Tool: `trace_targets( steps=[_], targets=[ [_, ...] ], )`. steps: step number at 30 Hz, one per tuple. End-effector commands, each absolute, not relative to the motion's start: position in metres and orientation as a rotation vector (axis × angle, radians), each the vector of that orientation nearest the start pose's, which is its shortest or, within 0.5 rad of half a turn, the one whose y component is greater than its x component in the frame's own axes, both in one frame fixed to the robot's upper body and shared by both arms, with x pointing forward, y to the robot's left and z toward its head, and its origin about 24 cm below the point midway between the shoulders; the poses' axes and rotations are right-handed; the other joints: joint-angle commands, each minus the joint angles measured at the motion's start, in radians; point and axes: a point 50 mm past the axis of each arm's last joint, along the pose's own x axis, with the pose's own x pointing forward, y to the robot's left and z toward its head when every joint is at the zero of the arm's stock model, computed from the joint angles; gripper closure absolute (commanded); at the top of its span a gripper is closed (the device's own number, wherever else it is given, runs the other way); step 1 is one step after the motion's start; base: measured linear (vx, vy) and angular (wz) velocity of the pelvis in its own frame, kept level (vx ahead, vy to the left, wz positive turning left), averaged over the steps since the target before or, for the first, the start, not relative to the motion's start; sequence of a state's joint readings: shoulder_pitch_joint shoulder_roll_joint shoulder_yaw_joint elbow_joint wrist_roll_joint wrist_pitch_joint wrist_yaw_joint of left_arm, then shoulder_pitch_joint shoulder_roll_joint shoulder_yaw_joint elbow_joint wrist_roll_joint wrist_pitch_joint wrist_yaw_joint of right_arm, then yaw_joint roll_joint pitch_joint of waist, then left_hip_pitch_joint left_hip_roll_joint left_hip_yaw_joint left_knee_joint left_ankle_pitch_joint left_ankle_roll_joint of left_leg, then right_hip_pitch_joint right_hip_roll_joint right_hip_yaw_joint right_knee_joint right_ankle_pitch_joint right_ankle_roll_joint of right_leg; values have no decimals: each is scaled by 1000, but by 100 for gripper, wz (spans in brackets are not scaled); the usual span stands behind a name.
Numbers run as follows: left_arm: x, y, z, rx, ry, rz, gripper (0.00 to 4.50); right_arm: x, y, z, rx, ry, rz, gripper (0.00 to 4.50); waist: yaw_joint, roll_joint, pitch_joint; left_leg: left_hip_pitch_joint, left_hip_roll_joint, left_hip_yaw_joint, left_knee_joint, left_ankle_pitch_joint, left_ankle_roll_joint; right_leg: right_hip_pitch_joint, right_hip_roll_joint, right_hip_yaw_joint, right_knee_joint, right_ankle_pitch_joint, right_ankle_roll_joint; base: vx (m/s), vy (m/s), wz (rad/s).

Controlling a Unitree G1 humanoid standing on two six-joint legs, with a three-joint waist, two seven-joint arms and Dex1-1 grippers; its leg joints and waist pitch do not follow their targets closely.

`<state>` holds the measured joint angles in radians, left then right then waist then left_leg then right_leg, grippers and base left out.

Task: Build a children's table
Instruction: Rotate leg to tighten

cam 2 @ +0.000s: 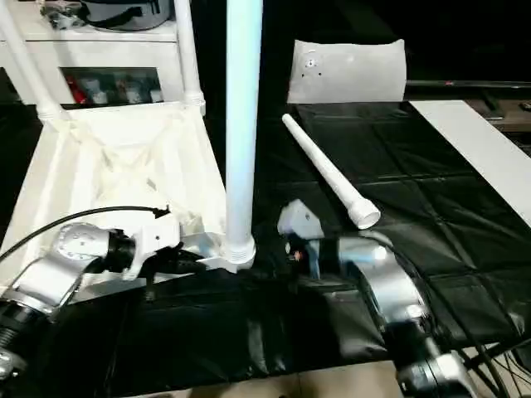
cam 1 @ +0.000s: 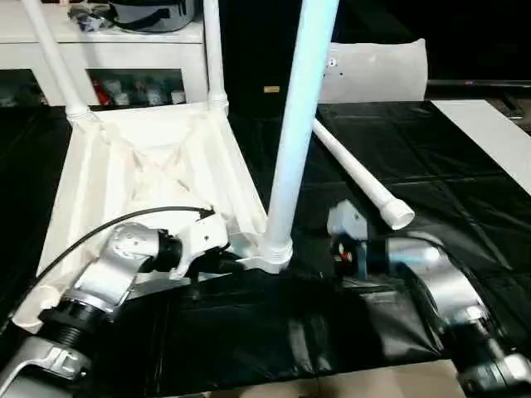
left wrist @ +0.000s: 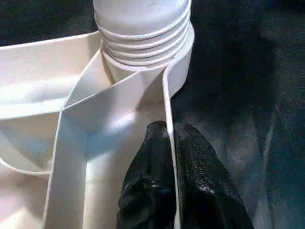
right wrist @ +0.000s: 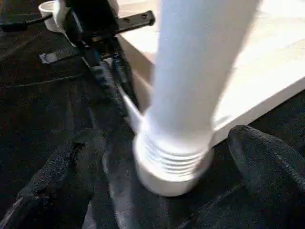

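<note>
Children's table top [cam 1: 158, 166] upside down at bench [cam 2: 465, 207] left edge; three legs seated upright, near-corner leg [cam 1: 290, 133] included. Fourth leg [cam 2: 328, 170] loose mid-bench (still to fit). Left end effector [left wrist: 172, 186] pinches top's rim; right end effector [right wrist: 157, 176] spread wide around near leg's base, not clamped.

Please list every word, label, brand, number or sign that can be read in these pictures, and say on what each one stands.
No text can be read.
Small yellow tag on the dark background: too small to read.
Colourful items on the white cabinet shelf: blurred, unreadable.
Children's table, legs: no markings.
</note>
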<state>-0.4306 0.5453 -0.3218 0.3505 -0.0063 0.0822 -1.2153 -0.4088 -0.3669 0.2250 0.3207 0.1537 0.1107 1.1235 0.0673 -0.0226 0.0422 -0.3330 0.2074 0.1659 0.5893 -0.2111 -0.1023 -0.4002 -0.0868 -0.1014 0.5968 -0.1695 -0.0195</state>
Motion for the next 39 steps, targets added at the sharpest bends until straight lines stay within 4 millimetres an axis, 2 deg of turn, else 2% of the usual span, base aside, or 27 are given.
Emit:
trace_targets(
  steps=[1,6,7,9,11,12,15,18,19,25,28,29,37,39],
  targets=[
    [278,154,50,568,466,-1493,448,294,-127,63,-260,226,1315,0,-1,1,-54,-4,25,0,-75,-198,41,42,-58,56,-75,-354,-151,0,0,0],
    [276,148,51,592,461,-1557,448,295,-118,60,-275,238,1380,0,10,0,-62,-4,27,7,-68,-97,61,49,-54,60,-45,-126,-230,0,0,0],
    [276,148,51,595,460,-1558,448,294,-118,60,-274,241,1388,0,11,2,-63,-5,27,7,-68,-94,65,49,-54,59,-42,-113,-237,0,0,0],
    [277,147,52,603,458,-1563,450,294,-116,59,-273,247,1410,28,15,2,-63,-6,26,9,-67,-89,70,53,-55,59,-39,-97,-246,0,0,0],
    [278,147,53,612,452,-1576,450,295,-112,57,-277,258,1442,38,15,2,-60,-6,26,9,-69,-108,65,53,-57,59,-44,-131,-241,0,0,0],
    [278,146,53,611,451,-1582,450,295,-111,57,-276,261,1448,38,16,-2,-59,-7,27,9,-69,-118,59,55,-59,60,-46,-156,-231,0,0,0],
    [278,145,55,610,446,-1588,450,296,-109,57,-282,266,1462,79,16,-2,-56,-5,27,8,-72,-148,44,52,-61,61,-54,-221,-211,0,0,0],
    [279,146,54,617,450,-1583,450,299,-107,58,-276,267,1465,85,15,-2,-55,-5,27,7,-73,-161,34,51,-59,61,-55,-246,-202,0,0,0],
    [279,147,54,617,451,-1584,450,300,-107,58,-271,269,1470,109,16,-2,-54,-4,27,7,-73,-167,35,51,-60,61,-56,-254,-198,0,0,0],
    [279,149,54,616,458,-1579,450,299,-107,55,-252,289,1483,156,16,-3,-57,-7,27,7,-72,-143,39,52,-58,61,-51,-211,-205,0,0,0],
    [279,150,54,606,461,-1573,450,298,-107,53,-240,302,1492,171,16,-3,-56,-6,27,7,-72,-150,37,52,-59,61,-52,-223,-204,0,0,0],
    [279,150,54,595,460,-1568,450,298,-106,52,-229,305,1494,176,16,0,-56,-6,27,6,-72,-156,35,52,-59,61,-53,-232,-203,0,0,0],
    [280,148,55,466,440,-1425,450,288,-96,44,-100,322,1430,183,16,1,-53,-8,28,4,-76,-170,23,52,-58,61,-56,-252,-195,0,0,0],
    [283,139,56,371,418,-1284,450,286,-83,37,-45,319,1276,183,12,2,-49,-8,27,3,-79,-196,10,51,-59,63,-62,-307,-176,0,0,0]
  ],
)
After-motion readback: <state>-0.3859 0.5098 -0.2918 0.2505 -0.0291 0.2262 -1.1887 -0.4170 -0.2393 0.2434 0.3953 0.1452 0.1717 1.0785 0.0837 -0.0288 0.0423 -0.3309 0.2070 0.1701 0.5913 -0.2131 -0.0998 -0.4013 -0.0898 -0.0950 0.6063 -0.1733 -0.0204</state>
